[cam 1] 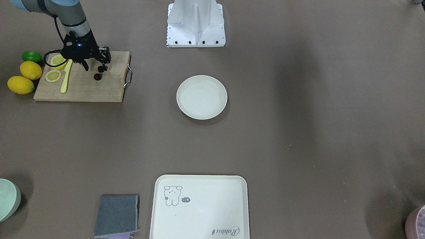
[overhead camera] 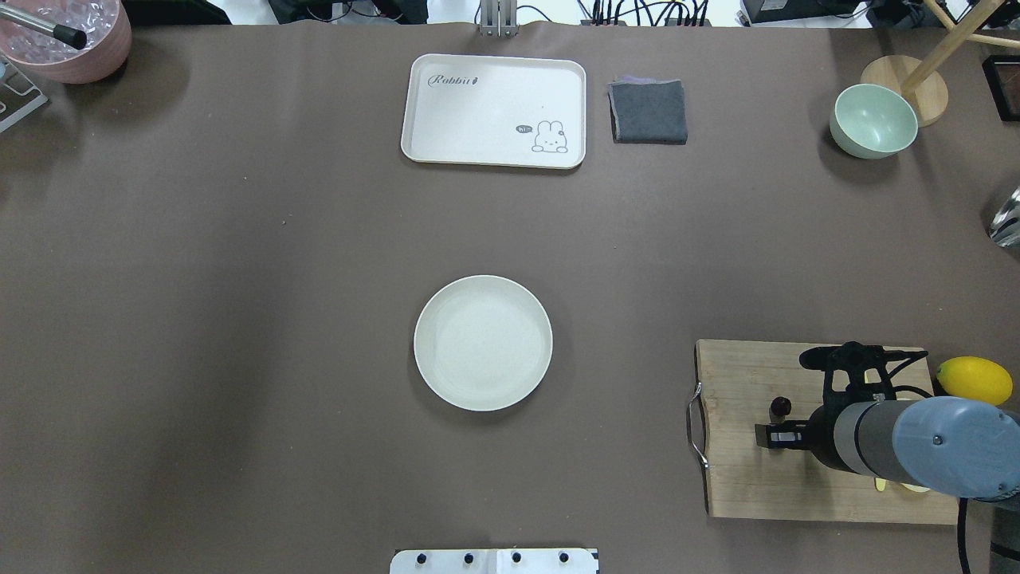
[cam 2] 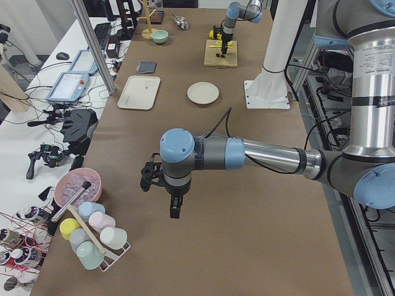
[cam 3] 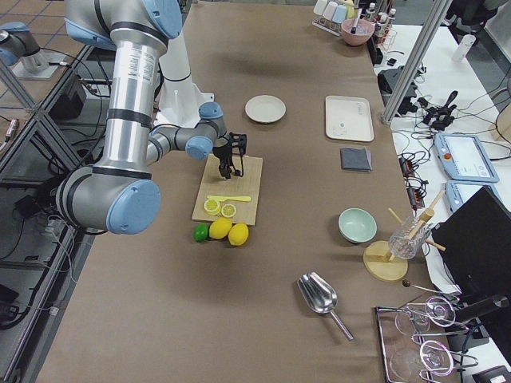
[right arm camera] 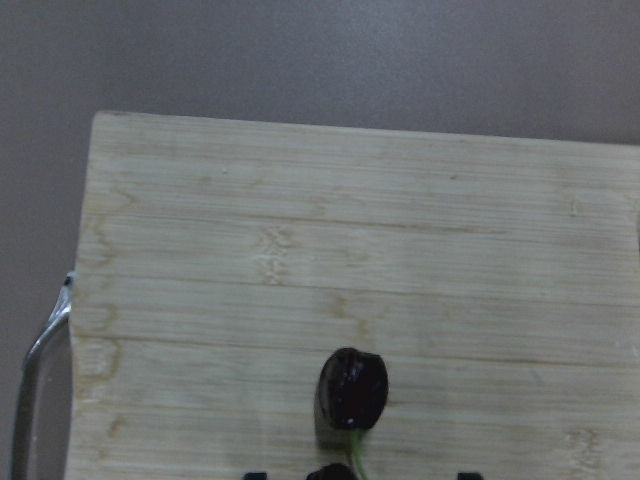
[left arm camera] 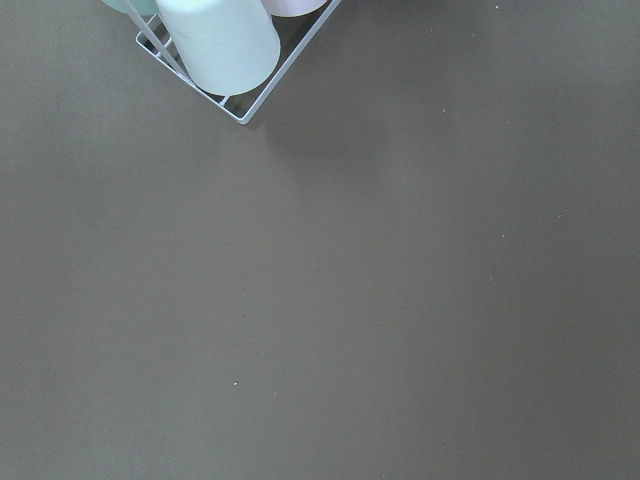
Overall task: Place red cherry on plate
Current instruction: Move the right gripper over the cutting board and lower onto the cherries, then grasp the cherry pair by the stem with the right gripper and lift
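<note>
The red cherry (cam 1: 97, 77) is a tiny dark pair lying on the wooden cutting board (cam 1: 89, 88), near its handle end. In the right wrist view the red cherry (right arm camera: 353, 388) sits just ahead of the fingertips, with a thin green stem. My right gripper (overhead camera: 797, 397) hovers over the board, open, its fingers either side of the red cherry (overhead camera: 780, 406) and not touching it. The plate (cam 1: 202, 97) stands off-white and bare at the table's middle, well apart from the board. My left gripper (cam 2: 162, 196) hangs over bare table at the far end, open.
Two lemons (cam 1: 20, 84), a lime (cam 1: 32, 56), lemon slices (cam 1: 53, 75) and a yellow knife (cam 1: 66, 77) crowd the board's other end. A rabbit tray (cam 1: 199, 207), grey cloth (cam 1: 117, 215) and green bowl (cam 1: 6, 199) line the far edge. A cup rack (left arm camera: 215, 45) stands near the left arm.
</note>
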